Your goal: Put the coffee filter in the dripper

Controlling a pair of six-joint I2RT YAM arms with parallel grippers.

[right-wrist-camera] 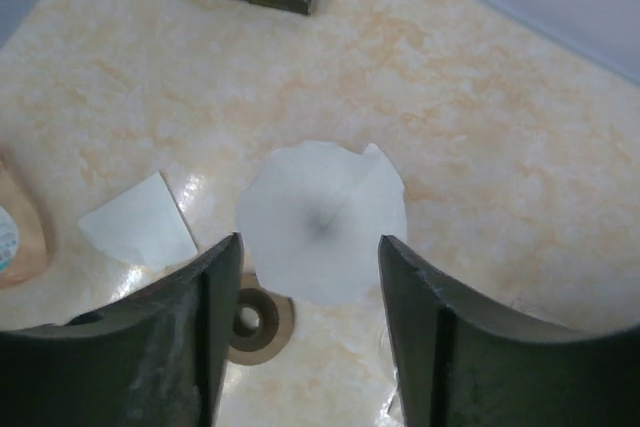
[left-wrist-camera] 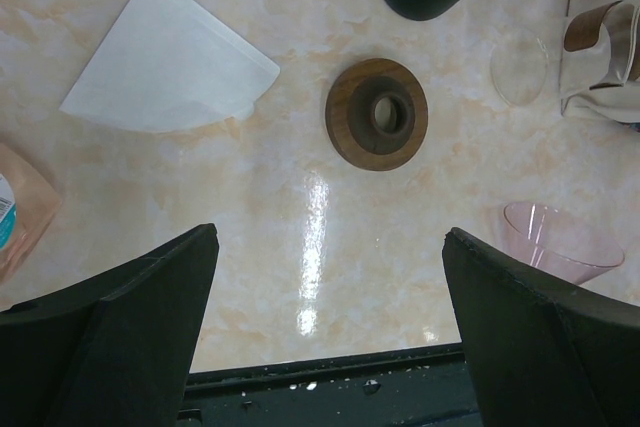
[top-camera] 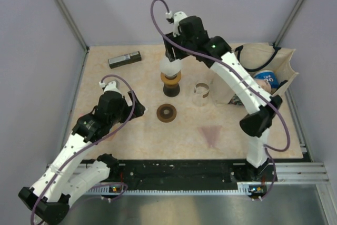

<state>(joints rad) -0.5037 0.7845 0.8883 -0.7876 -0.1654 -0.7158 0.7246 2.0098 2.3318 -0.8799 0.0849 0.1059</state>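
- The coffee filter [right-wrist-camera: 320,222] is judged seated in the dripper [top-camera: 170,80].
- Above the dripper, the right claw [right-wrist-camera: 310,247] is parted, nothing gripped.
- The left claw [left-wrist-camera: 330,237] is spread wide, empty.
- Only retreat seems left.

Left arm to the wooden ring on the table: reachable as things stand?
Probably yes. The left gripper hangs open facing the wooden ring, with only bare table between them, and nothing rests on or against the ring.
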